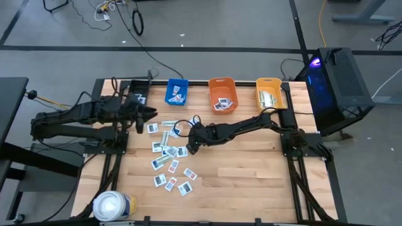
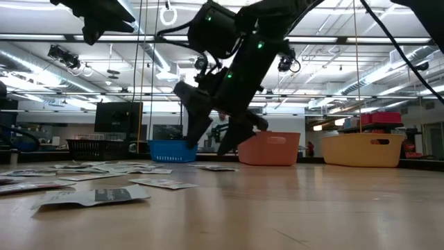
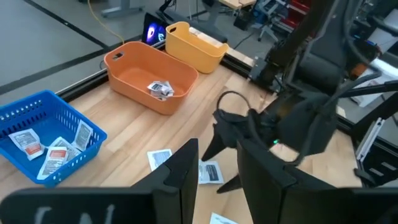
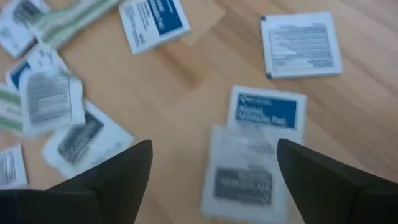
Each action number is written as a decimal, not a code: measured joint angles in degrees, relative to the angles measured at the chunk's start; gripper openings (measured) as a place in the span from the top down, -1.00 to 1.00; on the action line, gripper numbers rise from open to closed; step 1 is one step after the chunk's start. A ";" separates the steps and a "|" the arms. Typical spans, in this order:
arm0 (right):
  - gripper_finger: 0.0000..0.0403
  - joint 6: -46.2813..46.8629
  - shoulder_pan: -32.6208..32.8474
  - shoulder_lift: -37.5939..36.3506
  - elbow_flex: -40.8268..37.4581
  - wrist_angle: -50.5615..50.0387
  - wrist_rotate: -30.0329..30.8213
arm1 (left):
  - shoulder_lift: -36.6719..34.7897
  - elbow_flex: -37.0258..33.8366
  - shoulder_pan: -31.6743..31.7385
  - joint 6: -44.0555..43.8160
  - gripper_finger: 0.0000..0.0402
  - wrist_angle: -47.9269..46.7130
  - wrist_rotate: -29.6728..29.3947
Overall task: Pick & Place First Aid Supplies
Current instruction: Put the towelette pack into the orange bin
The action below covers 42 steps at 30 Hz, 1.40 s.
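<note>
The first aid supplies [image 1: 168, 156] are small white packets with blue or red print and pale green strips, lying flat and scattered on the table's left half. My right gripper [image 4: 214, 180] is open and points down just above the pile's right edge [image 1: 190, 145], over a white packet with grey print [image 4: 244, 177] and a blue-printed one [image 4: 268, 110]. In the low view the right gripper's fingertips [image 2: 214, 137] hang clear of the tabletop. My left gripper [image 3: 217, 186] is open and empty, raised near the table's far left [image 1: 151, 113], facing the right arm.
Four bins stand along the far edge: black, blue [image 1: 177, 91] with red-print packets, orange [image 1: 222, 94] with some packets, yellow [image 1: 270, 93] with greenish strips. A large white-lidded tub [image 1: 112, 206] stands at the near left corner. Bare wood lies on the table's right half [image 1: 251, 169].
</note>
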 joint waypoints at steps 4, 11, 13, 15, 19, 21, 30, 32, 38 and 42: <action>-0.72 2.94 -0.01 1.90 -0.04 -0.29 -0.54 | 0.01 0.00 0.00 0.00 0.43 0.09 0.01; -0.72 4.33 0.22 2.02 0.01 -1.13 -0.39 | 0.17 0.00 0.02 0.04 0.43 -0.13 -0.97; -0.72 4.37 0.22 2.02 0.01 -1.26 -0.44 | 0.15 0.00 0.02 0.02 0.43 -0.15 -1.52; -0.72 4.29 0.20 2.02 0.01 -1.38 -0.50 | 0.17 0.00 0.02 0.00 0.43 -0.15 -1.81; -0.69 4.17 0.20 2.02 0.01 -1.57 -0.52 | 0.17 0.00 0.02 0.00 0.43 -0.19 -1.90; -0.65 4.17 0.20 2.02 0.01 -1.68 -0.74 | 0.15 0.00 0.02 0.00 0.43 -0.18 -1.90; -0.32 4.15 0.09 2.02 0.01 -2.06 -2.09 | 0.15 0.00 0.02 -0.02 0.43 -0.17 -1.90; -0.24 4.15 0.07 2.02 0.01 -2.04 -2.78 | 0.15 0.00 0.02 -0.05 0.43 -0.15 -1.90; 0.01 4.15 0.02 2.02 0.01 -2.03 -3.17 | 0.15 0.00 0.02 -0.05 0.43 -0.15 -1.90; 0.20 4.15 -0.02 2.02 0.01 -2.12 -3.23 | 0.15 0.00 0.02 -0.05 0.43 0.26 -1.90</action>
